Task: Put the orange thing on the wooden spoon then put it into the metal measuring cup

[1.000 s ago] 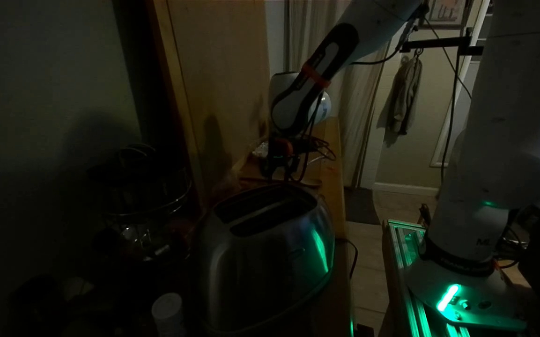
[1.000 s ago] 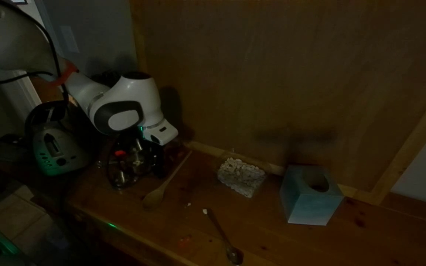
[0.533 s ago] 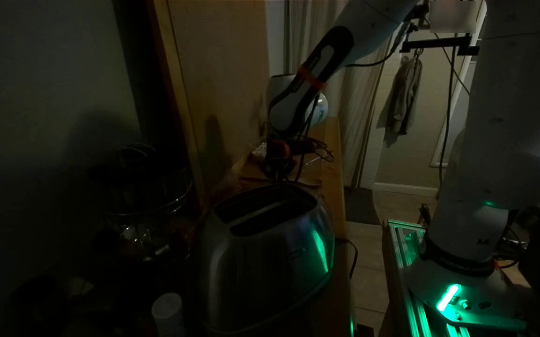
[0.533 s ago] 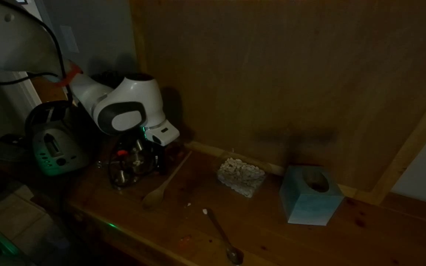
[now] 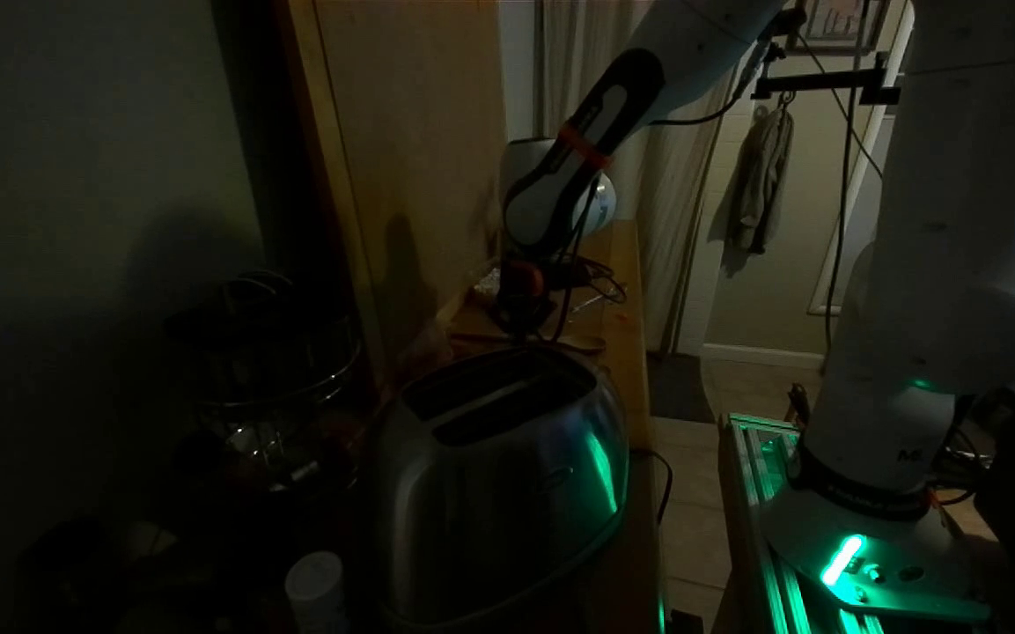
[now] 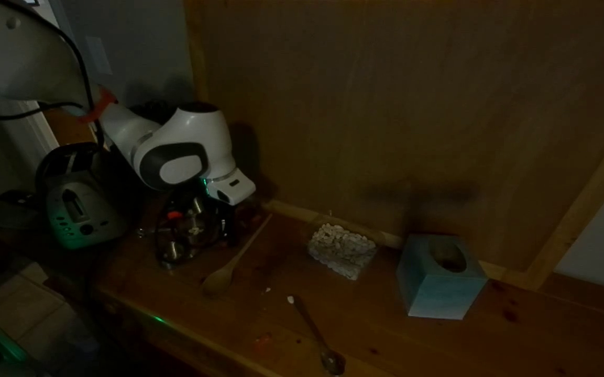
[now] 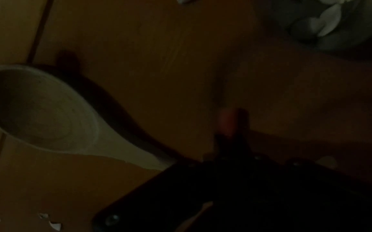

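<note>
The wooden spoon lies bowl-up at the left of the wrist view; my gripper hides part of its handle. In an exterior view the spoon lies in front of the arm. My gripper has its fingers together, just beyond the spoon's neck. A small, dim, reddish-orange thing shows blurred at the fingertips, seemingly pinched there; I take it as the orange thing. At the upper right is the metal measuring cup, partly cut off, with pale flakes inside. Shiny metal cups also show beneath the wrist cables.
The scene is very dark. A steel toaster stands near the gripper. Farther along the wooden counter are a clear box of white pieces, a blue tissue box and another spoon. A wooden panel rises behind.
The gripper's fingers, apart a second ago, have come together. The wrist shifted slightly toward the spoon side in the first half second and has stayed nearly still since.
</note>
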You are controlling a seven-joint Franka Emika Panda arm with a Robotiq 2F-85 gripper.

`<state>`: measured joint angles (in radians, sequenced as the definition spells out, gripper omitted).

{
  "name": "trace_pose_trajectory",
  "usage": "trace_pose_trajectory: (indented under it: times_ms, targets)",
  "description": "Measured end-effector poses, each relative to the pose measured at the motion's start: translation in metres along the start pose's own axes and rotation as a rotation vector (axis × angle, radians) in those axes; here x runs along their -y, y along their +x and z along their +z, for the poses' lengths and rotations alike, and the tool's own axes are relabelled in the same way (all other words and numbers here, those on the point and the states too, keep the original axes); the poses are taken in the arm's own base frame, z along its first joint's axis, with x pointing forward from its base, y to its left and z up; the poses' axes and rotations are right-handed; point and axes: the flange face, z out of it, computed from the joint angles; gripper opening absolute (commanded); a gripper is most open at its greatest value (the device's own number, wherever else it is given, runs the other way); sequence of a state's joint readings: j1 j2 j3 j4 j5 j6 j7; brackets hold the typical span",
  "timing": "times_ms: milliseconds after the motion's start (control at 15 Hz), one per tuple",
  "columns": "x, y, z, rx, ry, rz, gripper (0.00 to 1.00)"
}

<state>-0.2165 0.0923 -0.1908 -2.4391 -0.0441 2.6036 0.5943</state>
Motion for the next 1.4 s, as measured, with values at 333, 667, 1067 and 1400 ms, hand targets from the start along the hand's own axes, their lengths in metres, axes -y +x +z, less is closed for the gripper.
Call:
trace_pose_trajectory:
  times_ms: [333,667,1067,1400]
  targets:
    - [-0.01,0.002,-0.008,0.002,-0.058,-0.051,0.04]
    - [-0.022,-0.005,-0.022,0.058,-0.133,-0.087,0.05]
    - [-0.043,-0.002,-0.029,0.07,-0.226,-0.116,0.06]
    - [-0.065,0.004,-0.023,0.047,-0.289,-0.106,0.06]
